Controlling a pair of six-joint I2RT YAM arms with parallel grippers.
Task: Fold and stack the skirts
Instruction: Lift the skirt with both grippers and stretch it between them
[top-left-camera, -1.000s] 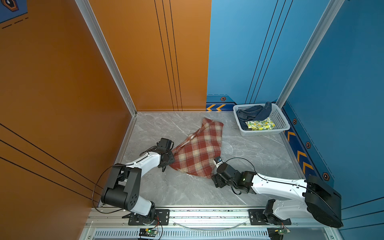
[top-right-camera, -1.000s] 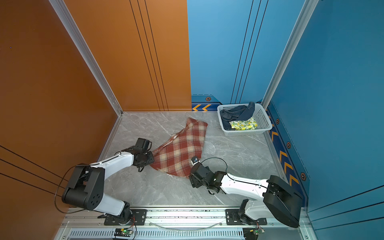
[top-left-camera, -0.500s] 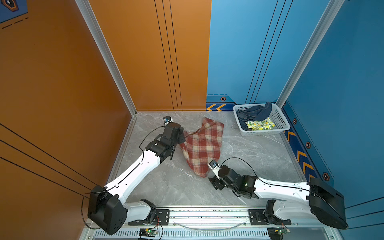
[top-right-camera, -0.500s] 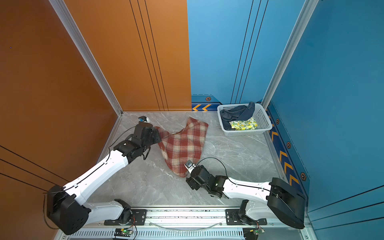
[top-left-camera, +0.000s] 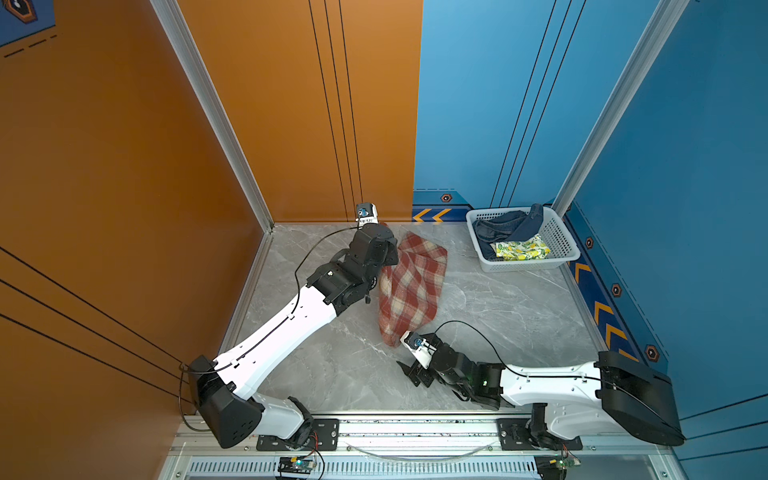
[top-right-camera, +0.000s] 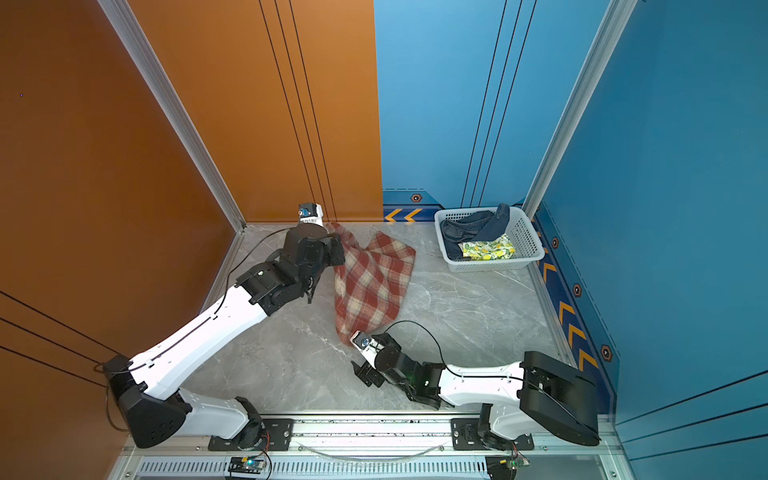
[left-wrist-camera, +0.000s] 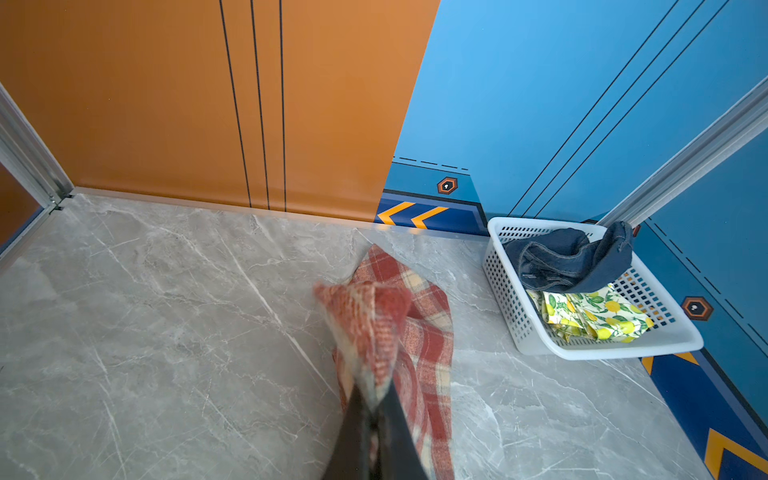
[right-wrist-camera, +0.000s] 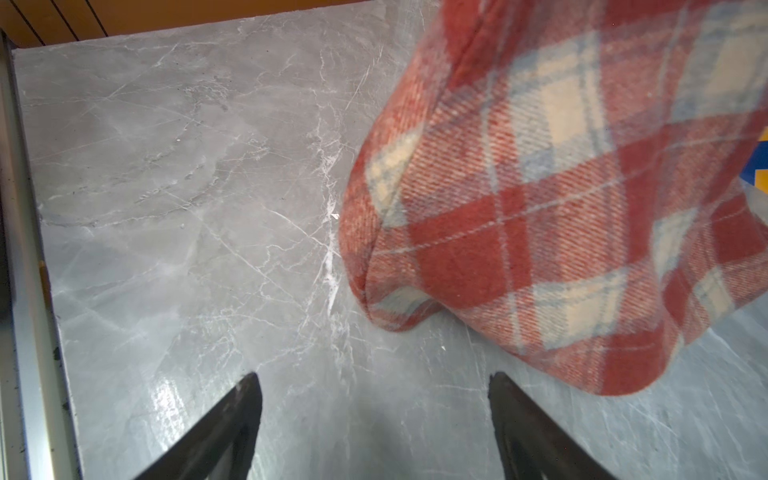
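Note:
The red-and-cream plaid skirt is partly lifted by my left gripper, with the rest still on the grey marble floor in both top views. My left gripper is shut on its far left corner, and a peak of plaid cloth stands up out of the closed jaws. My right gripper is open over bare floor just short of the skirt's near end, holding nothing. The dark blue denim skirt and the lemon-print skirt lie in the basket.
The white perforated basket sits in the far right corner against the blue wall. An orange wall closes the left and part of the back. The arms' rail runs along the near edge.
My left arm has swung from the near left to the back, carrying the plaid corner and gathering the skirt into a narrower shape. My right gripper has shifted slightly left and widened.

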